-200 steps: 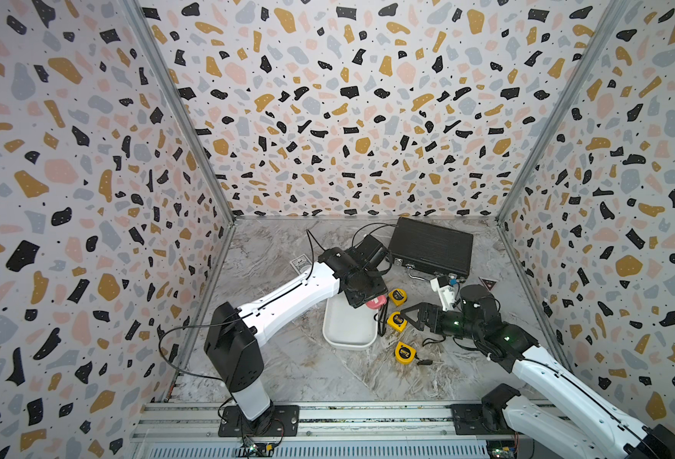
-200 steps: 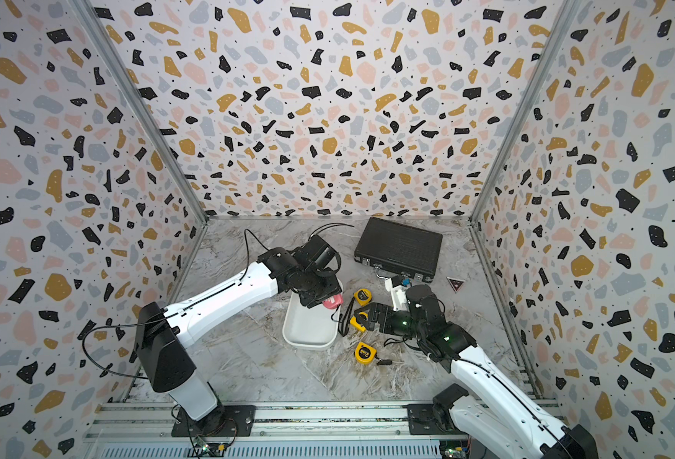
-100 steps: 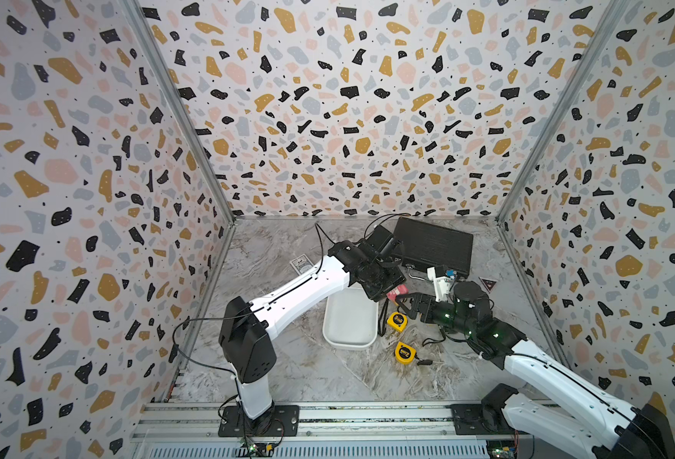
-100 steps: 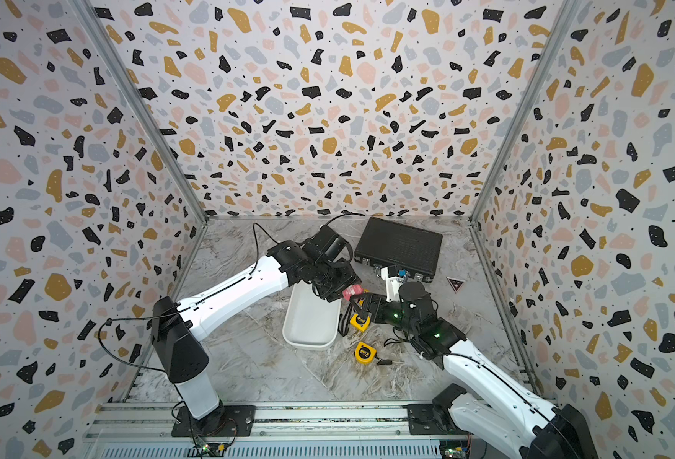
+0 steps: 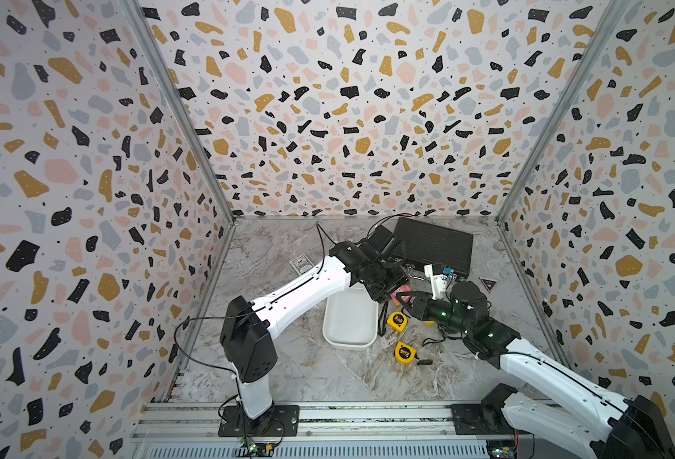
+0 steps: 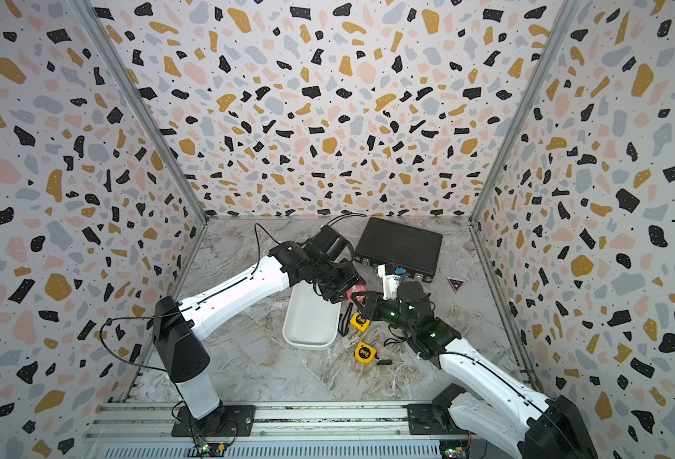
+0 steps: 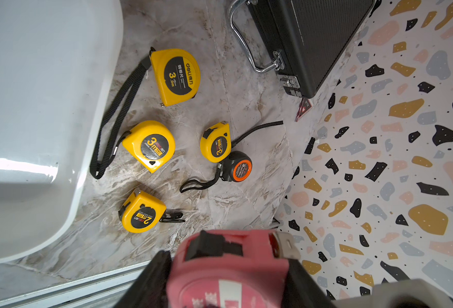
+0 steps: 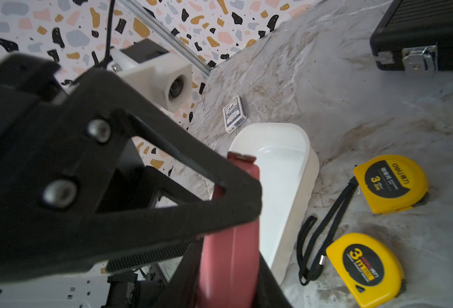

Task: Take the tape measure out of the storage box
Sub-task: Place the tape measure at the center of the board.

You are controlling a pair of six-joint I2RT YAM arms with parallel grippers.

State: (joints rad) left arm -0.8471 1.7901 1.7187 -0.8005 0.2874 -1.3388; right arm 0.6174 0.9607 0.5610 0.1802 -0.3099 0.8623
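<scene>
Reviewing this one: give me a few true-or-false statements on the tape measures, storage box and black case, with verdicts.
The storage box holds no tape measure. True.
Four yellow tape measures lie on the table. True.
The pink tape measure lies on the table. False: the left gripper holds it in the air between its jaws, and the right gripper is shut on it too.
The black case stands open. False: it is shut.

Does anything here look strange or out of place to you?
Yes: the left gripper and the right gripper both clamp one pink tape measure, held up off the table near the white tray. Nothing looks spilled or broken.
</scene>
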